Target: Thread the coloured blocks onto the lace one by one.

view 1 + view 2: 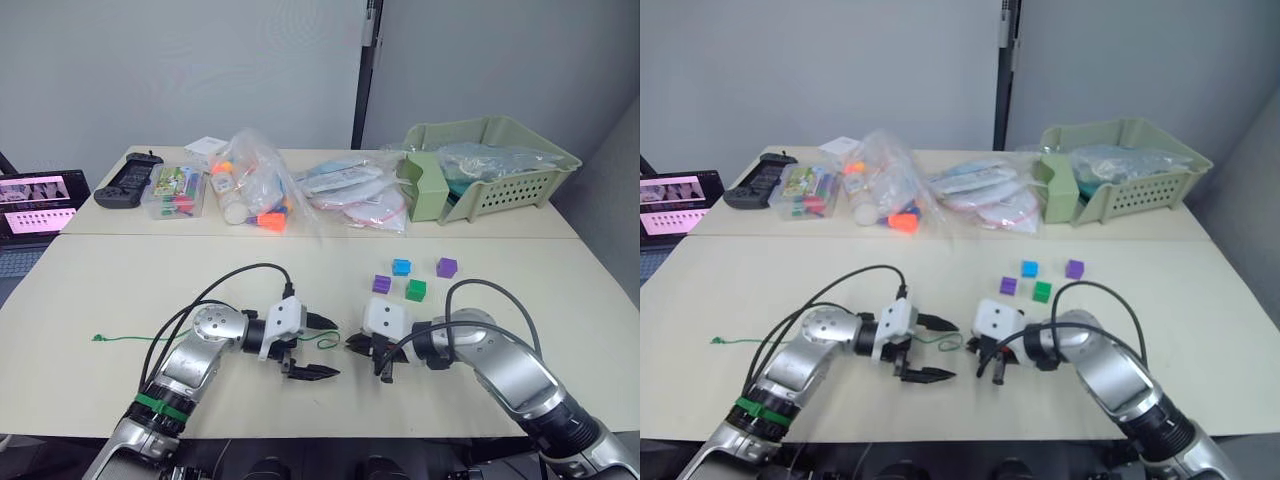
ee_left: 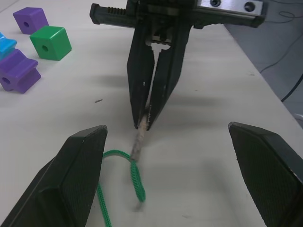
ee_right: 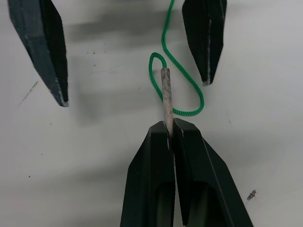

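In the left eye view, the left claw [image 1: 315, 348] sits low and centre of the frame with its two black fingers spread wide, released, while the right claw [image 1: 366, 357] faces it just to the right, clenched. The lace [image 1: 125, 339] trails off toward the left edge of the counter [image 1: 120, 290], ending in a small knot. Four coloured blocks lie loose right of centre: a purple block [image 1: 382, 284], a blue block [image 1: 401, 267], a green block [image 1: 416, 290] and another purple block [image 1: 447, 267]; none is on the lace. In the right eye view the same layout holds, with the basket [image 1: 1120, 195] at upper right and bagged clutter along the far counter. In the left wrist view, the right claw comes down from the top of the frame, pinching the pale tip [image 2: 140, 137] of the lace at centre, the green cord looping below it. In the right wrist view, that claw's own fingers rise from the bottom, closed on the tip [image 3: 166, 97]. Judging by this, threading has not started: the tip is merely gripped, and every visible block remains to be strung.
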Robot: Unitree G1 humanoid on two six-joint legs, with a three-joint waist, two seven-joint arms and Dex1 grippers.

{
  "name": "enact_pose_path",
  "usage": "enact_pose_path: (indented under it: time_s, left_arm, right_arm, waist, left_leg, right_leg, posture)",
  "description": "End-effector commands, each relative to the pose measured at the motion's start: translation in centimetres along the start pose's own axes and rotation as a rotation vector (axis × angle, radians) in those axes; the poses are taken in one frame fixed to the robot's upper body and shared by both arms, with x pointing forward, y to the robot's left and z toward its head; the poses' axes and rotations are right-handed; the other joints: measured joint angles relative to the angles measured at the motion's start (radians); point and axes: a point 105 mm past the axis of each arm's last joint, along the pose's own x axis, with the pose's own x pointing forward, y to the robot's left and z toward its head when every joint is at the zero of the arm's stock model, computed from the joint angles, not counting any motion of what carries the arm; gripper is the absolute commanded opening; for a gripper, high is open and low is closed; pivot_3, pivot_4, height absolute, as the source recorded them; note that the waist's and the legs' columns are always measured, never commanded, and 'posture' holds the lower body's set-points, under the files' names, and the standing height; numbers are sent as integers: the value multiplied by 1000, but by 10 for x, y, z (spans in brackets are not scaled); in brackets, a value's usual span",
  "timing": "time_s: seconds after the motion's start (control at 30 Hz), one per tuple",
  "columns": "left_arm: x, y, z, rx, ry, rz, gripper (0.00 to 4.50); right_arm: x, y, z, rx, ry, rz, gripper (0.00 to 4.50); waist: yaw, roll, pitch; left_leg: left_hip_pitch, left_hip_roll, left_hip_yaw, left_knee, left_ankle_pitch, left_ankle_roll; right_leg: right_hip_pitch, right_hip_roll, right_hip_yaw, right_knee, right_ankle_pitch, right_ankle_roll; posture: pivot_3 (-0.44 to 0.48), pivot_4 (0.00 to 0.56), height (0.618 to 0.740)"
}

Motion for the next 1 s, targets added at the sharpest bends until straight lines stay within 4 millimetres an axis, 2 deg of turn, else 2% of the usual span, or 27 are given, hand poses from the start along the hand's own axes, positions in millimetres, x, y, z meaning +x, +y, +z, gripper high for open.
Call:
enact_pose_path:
  time_s: [0.03, 0.13, 0.33, 0.47, 0.6, 1.0]
  left_arm:
    - [-2, 4, 3, 22, -10, 9, 4320]
    - [-3, 5, 2, 19, -9, 6, 4320]
    - [-4, 6, 3, 8, -26, 15, 2655]
    - [-4, 7, 4, 6, -31, 23, 1224]
    - [-2, 7, 5, 5, -35, 28, 36]
    - [2, 3, 4, -11, -37, 17, 36]
  right_arm:
    - [-6, -1, 4, -41, 0, -9, 0]
    - [-7, 0, 4, -45, 1, -7, 0]
    - [-6, 1, 4, -52, 6, 0, 0]
    - [-6, 2, 4, -55, 5, 5, 0]
    - [-5, 4, 3, -59, 11, 11, 0]
    - [-5, 6, 4, -45, 5, 2, 0]
  waist:
    - [0, 0, 0]
    - [-1, 0, 0]
    - [0, 0, 0]
    - [0, 0, 0]
    - [0, 0, 0]
    - [0, 0, 0]
  left_leg:
    - [0, 0, 0, 0, 0, 0]
    - [0, 0, 0, 0, 0, 0]
    - [0, 0, 0, 0, 0, 0]
    - [0, 0, 0, 0, 0, 0]
    - [0, 0, 0, 0, 0, 0]
    - [0, 0, 0, 0, 0, 0]
  right_leg:
    - [0, 0, 0, 0, 0, 0]
    - [0, 0, 0, 0, 0, 0]
    - [0, 0, 0, 0, 0, 0]
    - [0, 0, 0, 0, 0, 0]
    - [0, 0, 0, 0, 0, 0]
    - [0, 0, 0, 0, 0, 0]
  posture:
    - [0, 150, 740]
    - [0, 150, 740]
    - [0, 150, 740]
    - [0, 150, 740]
    - [0, 150, 740]
    - [0, 150, 740]
